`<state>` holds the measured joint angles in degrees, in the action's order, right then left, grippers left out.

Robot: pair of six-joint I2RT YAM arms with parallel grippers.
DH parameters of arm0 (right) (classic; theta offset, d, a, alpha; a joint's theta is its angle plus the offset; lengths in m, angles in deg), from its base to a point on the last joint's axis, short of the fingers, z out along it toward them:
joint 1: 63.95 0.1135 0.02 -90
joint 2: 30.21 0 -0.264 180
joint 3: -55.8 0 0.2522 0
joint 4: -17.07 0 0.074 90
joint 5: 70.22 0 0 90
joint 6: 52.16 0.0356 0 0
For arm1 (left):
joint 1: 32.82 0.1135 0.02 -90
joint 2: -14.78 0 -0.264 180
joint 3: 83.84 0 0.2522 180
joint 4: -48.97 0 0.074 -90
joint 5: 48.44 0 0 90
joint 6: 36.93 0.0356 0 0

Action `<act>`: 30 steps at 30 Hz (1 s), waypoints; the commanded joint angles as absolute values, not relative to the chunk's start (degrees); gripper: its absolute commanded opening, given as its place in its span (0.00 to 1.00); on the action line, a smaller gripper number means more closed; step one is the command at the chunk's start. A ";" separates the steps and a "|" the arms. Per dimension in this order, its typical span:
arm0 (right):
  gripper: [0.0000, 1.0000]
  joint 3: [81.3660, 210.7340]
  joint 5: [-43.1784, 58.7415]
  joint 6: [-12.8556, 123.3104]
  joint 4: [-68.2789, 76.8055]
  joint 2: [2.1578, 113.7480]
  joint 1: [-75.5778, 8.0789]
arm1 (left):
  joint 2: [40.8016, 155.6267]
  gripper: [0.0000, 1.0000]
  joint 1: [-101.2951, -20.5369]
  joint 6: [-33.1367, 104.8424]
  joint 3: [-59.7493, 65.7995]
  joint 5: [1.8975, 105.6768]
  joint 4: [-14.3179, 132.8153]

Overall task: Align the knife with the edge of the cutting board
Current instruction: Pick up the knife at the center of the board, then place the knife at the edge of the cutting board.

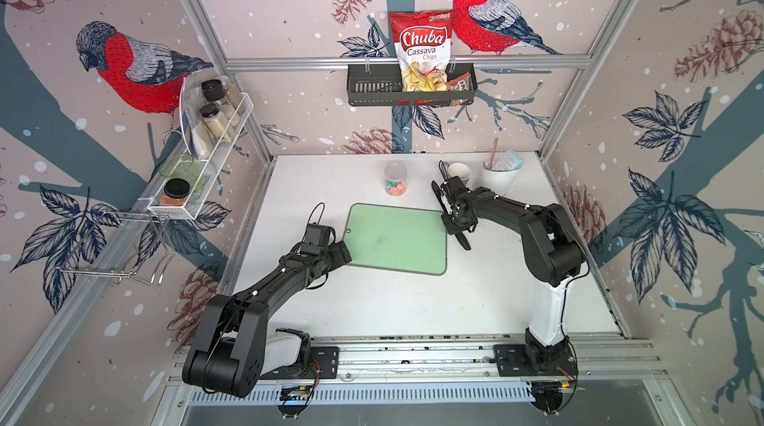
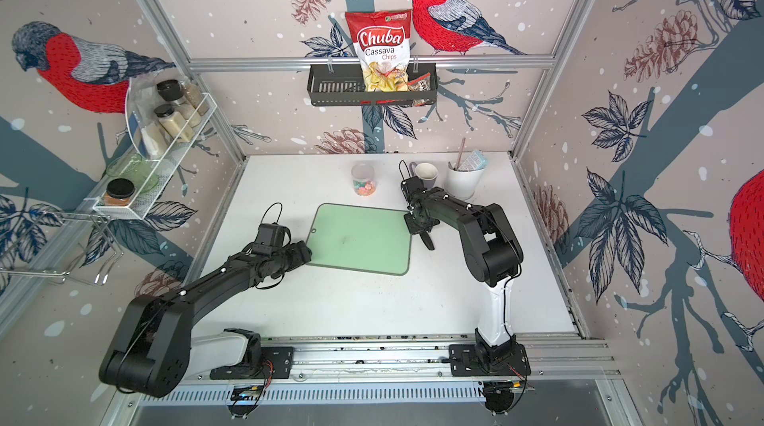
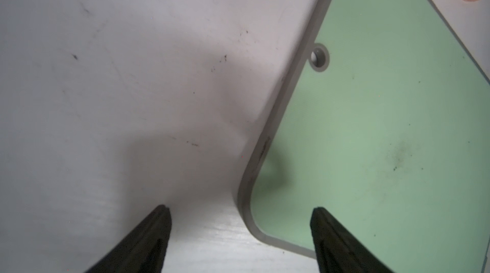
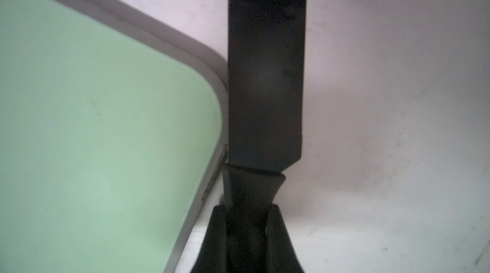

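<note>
The pale green cutting board [image 1: 397,237] [image 2: 359,237] lies flat mid-table. The black knife [image 1: 464,241] [image 2: 428,240] is held just off the board's right short edge, near its far right corner. My right gripper [image 1: 451,223] [image 2: 416,224] is shut on the knife's handle. In the right wrist view the blade [image 4: 265,72] runs beside the rounded corner of the board [image 4: 106,126], with my right gripper [image 4: 249,210] clamped on the handle. My left gripper [image 1: 345,254] [image 3: 241,209] stands open over the near left corner of the board [image 3: 371,126], holding nothing.
A clear jar of coloured sweets [image 1: 395,180], a purple cup [image 1: 459,173] and a white utensil holder [image 1: 499,180] stand at the back of the table. A wire shelf with jars [image 1: 206,142] hangs on the left wall. A black basket holding a chips bag [image 1: 413,91] hangs on the back wall.
</note>
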<state>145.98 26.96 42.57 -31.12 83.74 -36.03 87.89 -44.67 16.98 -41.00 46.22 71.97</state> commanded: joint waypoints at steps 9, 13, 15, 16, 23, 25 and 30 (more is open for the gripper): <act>0.00 141.72 22.84 51.32 -36.48 74.82 -35.16 | 87.66 0.85 -44.72 16.87 -41.10 46.48 72.92; 0.00 139.52 21.98 55.20 -35.02 69.70 -33.87 | 87.60 0.85 -44.77 16.85 -40.99 46.38 73.05; 0.00 138.44 24.15 58.42 -35.57 67.11 -32.12 | 87.52 0.85 -44.77 16.82 -40.91 46.39 73.20; 0.00 138.31 26.03 60.61 -36.48 66.35 -31.05 | 87.41 0.85 -44.76 16.85 -40.86 46.24 73.38; 0.00 135.00 38.98 76.88 -40.58 62.95 -17.36 | 84.93 0.86 -44.70 16.85 -40.63 45.68 75.57; 0.00 133.44 42.48 82.93 -41.44 62.46 -13.58 | 83.97 0.85 -44.72 16.80 -40.80 45.77 76.05; 0.00 132.67 47.10 98.19 -44.08 62.12 -4.26 | 82.27 0.85 -44.73 16.85 -40.78 45.76 77.50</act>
